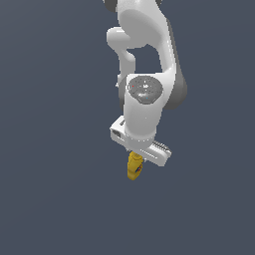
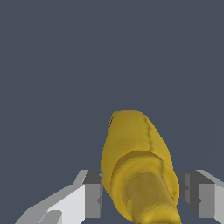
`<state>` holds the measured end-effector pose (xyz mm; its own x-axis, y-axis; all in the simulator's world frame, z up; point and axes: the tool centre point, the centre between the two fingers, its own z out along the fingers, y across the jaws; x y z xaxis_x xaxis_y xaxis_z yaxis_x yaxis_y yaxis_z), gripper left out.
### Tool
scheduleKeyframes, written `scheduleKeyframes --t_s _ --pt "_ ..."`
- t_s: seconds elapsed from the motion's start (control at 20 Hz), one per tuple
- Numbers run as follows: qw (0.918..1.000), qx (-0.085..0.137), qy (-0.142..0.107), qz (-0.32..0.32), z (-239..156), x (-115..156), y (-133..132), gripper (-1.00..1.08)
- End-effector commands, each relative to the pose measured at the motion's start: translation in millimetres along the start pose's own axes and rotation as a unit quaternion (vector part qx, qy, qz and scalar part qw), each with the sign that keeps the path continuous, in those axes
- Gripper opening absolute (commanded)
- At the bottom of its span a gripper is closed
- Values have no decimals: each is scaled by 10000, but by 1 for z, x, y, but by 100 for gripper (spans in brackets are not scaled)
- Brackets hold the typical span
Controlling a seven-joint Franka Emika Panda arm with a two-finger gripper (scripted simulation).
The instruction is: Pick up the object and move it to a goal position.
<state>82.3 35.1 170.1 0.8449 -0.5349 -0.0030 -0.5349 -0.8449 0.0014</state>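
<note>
Only a plain dark grey-blue surface point(image 1: 50, 199) shows.

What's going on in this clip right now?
A single white Panda arm is reaching down over a plain dark grey surface with a small yellow squeeze bottle between the fingers of its gripper. In the wrist view the two grey finger pads sit on either side of the bottle's body, close to it, but contact cannot be confirmed. In the exterior view the bottle pokes out just below the hand. No goal marker is visible.
</note>
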Motion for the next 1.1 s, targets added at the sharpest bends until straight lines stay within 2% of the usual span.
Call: scheduleKeyframes --t_s 0.0,0.4,1.05 --pt "10000 16 25 -25 -6 3 3 -100" --pt "9995 80 104 -289 -42 20 27 -100" --pt "9938 268 318 -1035 -141 72 90 -100"
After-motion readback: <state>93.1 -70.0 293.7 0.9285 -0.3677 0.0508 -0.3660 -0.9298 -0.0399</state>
